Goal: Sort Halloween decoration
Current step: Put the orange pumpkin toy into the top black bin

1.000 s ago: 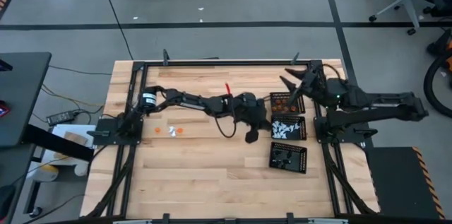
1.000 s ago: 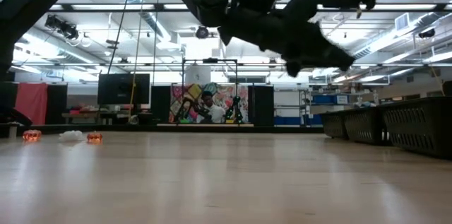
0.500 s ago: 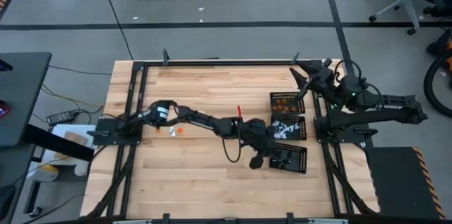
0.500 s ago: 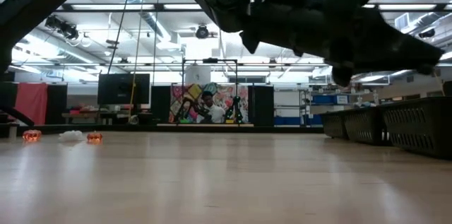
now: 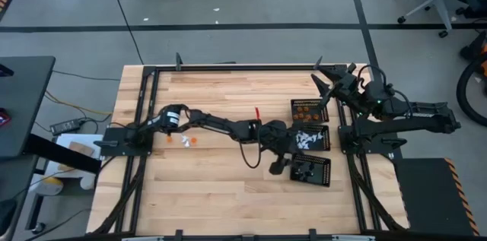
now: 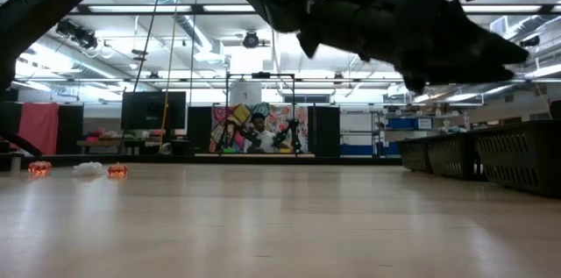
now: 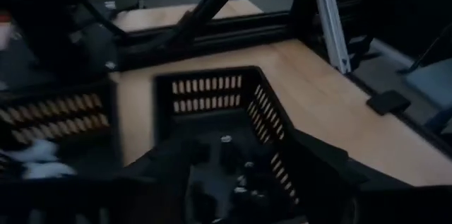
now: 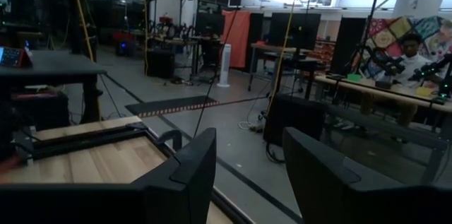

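Halloween decoration pieces (image 5: 187,141), tiny, orange and white, lying loose on the light wooden table (image 5: 221,188), far from the three black perforated square trays (image 5: 311,138) holding sorted pieces. Left gripper (image 7: 236,181) hovering over the tray with black pieces (image 5: 311,170), fingers spread wide, empty. Right gripper (image 8: 248,171) raised beyond the trays, parted, holding nothing.
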Available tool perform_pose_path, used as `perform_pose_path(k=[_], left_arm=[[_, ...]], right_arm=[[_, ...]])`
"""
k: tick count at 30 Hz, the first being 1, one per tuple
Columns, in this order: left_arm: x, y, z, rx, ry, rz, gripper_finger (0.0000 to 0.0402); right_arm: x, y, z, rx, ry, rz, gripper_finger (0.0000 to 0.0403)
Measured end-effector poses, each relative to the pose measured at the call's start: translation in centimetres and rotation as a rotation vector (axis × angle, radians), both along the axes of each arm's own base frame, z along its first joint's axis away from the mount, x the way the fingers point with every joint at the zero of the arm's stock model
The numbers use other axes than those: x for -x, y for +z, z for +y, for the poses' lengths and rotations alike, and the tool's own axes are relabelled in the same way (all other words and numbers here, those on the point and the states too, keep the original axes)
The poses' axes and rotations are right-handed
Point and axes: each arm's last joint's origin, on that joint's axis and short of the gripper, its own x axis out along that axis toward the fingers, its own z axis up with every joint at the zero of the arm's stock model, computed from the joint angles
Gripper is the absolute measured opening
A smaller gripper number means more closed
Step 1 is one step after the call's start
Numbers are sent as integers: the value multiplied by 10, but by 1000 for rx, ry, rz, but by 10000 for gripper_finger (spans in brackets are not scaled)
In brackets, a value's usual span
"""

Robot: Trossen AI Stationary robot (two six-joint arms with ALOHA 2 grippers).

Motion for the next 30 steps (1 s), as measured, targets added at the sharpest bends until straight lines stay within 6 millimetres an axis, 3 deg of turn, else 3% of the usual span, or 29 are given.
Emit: perform_pose_path(k=[5, 11, 15, 19, 26, 30], left_arm=[[20, 27, 5, -158, 44, -28, 212], [71, 24, 10, -239, 89, 24, 183], [112, 23, 15, -248, 133, 120, 173], [152, 31, 15, -241, 205, 256, 172], [217, 41, 17, -200, 410, 572, 172], [257, 22, 18, -204, 523, 813, 172]], right_arm=[[0, -2, 0, 1, 0, 20, 169], [0, 1, -1, 52, -8, 38, 169], [-5, -2, 1, 42, 100, 19, 169], [-27, -28, 3, -12, 263, 34, 169], [-68, -66, 1, -77, 321, 131, 169], [-92, -72, -1, -32, 325, 125, 169]])
